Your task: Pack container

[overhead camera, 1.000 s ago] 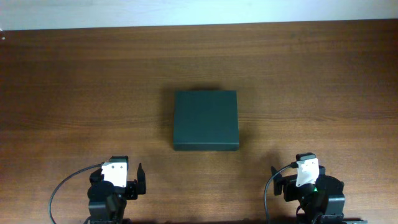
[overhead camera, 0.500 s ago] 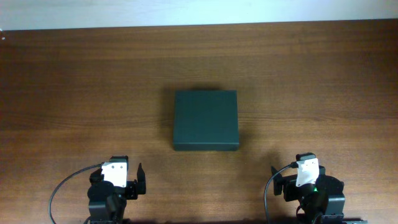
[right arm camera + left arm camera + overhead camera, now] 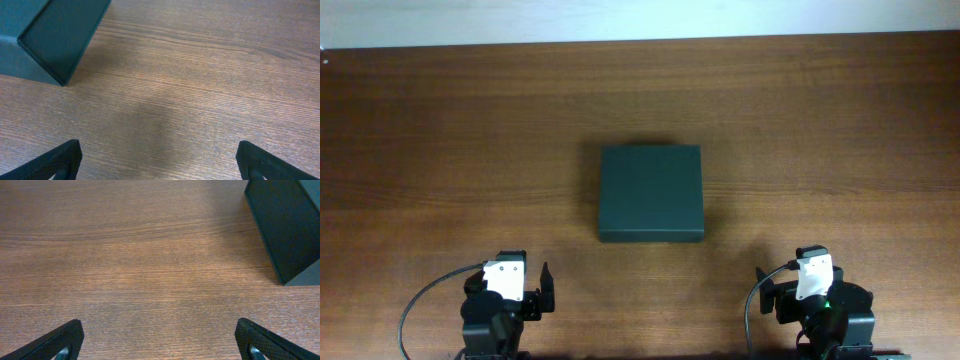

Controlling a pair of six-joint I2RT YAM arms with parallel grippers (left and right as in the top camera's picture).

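The container (image 3: 651, 193), a dark green-black matte box with its lid closed, lies flat at the middle of the wooden table. One corner of the container (image 3: 290, 225) shows at the upper right of the left wrist view, and another corner of the container (image 3: 60, 35) at the upper left of the right wrist view. My left gripper (image 3: 520, 292) sits near the front edge, left of the box, open with only bare wood between its fingertips (image 3: 60, 340). My right gripper (image 3: 788, 290) rests at the front right, open too, nothing between its fingertips (image 3: 265, 160).
The brown wooden table (image 3: 440, 150) runs to a pale wall strip (image 3: 620, 20) along the far edge. Black cables (image 3: 420, 300) loop beside each arm base at the front.
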